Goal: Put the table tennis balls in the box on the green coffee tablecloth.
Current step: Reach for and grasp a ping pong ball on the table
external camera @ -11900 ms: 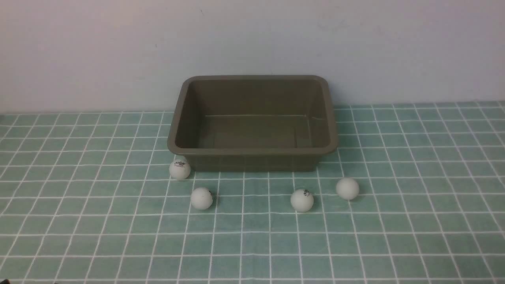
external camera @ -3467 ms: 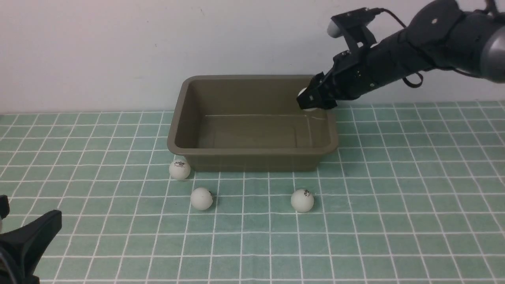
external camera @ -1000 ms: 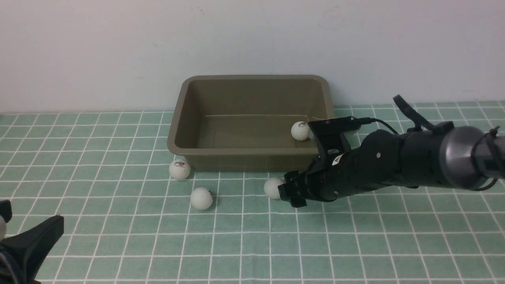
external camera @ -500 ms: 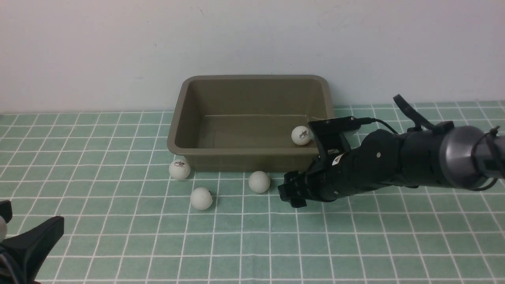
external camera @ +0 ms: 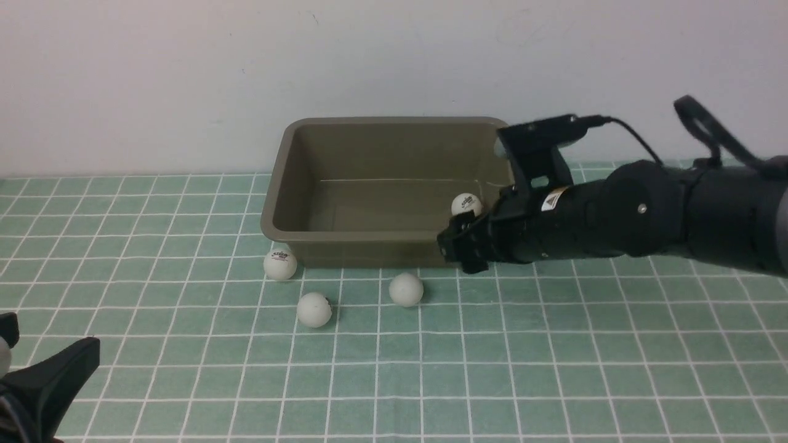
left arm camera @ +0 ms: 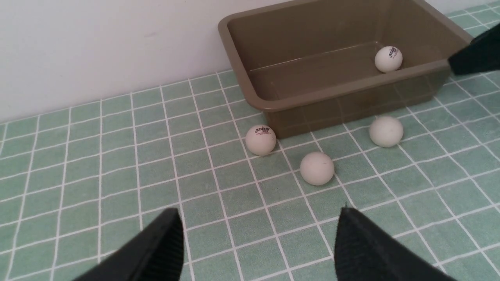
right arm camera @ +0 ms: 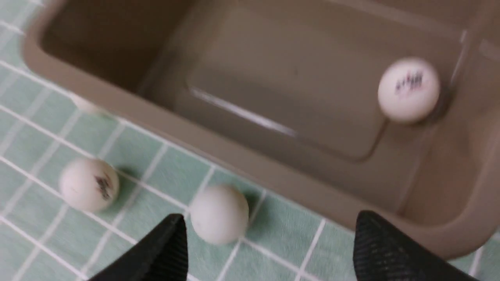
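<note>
White table tennis balls (external camera: pixel 406 290) lie before our box (external camera: pixel 394 237), which holds another. Both our left gripper (left arm camera: pixel 258 234) and right gripper (right arm camera: pixel 273 238) gape wide, holding nothing

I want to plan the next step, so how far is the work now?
One ball is already inside the box. Nothing is in hand: the right gripper and the left gripper are both open. Three balls are left on the green tablecloth.
</note>
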### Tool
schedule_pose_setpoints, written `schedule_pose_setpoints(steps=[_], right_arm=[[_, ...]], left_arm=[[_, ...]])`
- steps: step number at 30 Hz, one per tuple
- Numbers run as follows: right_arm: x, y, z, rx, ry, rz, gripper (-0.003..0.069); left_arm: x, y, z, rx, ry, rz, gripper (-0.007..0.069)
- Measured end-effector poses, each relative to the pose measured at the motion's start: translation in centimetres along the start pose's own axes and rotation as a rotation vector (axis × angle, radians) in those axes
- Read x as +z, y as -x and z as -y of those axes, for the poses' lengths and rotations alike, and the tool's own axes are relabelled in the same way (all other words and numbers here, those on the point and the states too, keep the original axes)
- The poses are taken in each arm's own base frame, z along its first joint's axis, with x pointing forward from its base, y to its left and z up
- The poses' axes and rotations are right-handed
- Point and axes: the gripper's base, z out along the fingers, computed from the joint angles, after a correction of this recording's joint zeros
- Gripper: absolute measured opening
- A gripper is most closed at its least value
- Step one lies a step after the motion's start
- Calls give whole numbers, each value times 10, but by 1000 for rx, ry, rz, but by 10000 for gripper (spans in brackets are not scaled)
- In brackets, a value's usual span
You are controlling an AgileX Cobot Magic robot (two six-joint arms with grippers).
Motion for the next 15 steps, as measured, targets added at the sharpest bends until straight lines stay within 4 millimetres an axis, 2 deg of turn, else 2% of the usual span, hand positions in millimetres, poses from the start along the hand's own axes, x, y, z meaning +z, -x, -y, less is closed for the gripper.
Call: schedule_pose_setpoints(steps=[3,8,15], right_arm=[[-30,17,-4,-35,3,85,512],[-59,27,-9,-67,22,111,512],[-67,21,-11,-105,36,41,512]], left_arm=[[0,0,0,0,0,0,469],[0,0,0,0,0,0,469],[0,0,0,0,1,2,469]])
